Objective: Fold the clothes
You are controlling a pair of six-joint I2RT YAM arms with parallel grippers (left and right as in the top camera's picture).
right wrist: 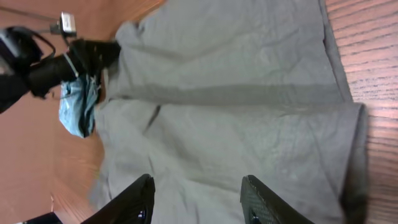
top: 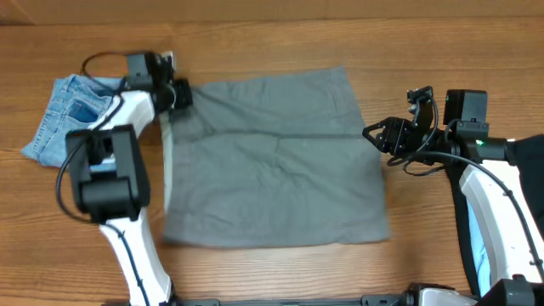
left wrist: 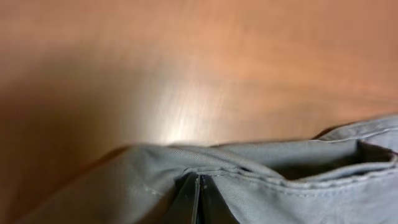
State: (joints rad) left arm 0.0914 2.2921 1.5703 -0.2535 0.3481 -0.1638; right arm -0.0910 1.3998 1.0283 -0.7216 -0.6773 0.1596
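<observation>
The grey shorts [top: 276,161] lie spread flat in the middle of the table, the waistband to the left. My left gripper [top: 180,93] is at their far left corner, shut on the waistband edge; the left wrist view shows the closed jaws [left wrist: 198,186] with grey cloth [left wrist: 298,180] bunched around them. My right gripper [top: 378,136] hovers open and empty just off the shorts' right edge. In the right wrist view its fingers [right wrist: 198,190] are partly open above the grey cloth [right wrist: 236,112].
Small faded blue denim shorts [top: 68,115] lie at the far left, beside the left arm; they show in the right wrist view [right wrist: 78,106] too. A black cable [top: 102,59] loops behind the left arm. Bare wood surrounds the shorts.
</observation>
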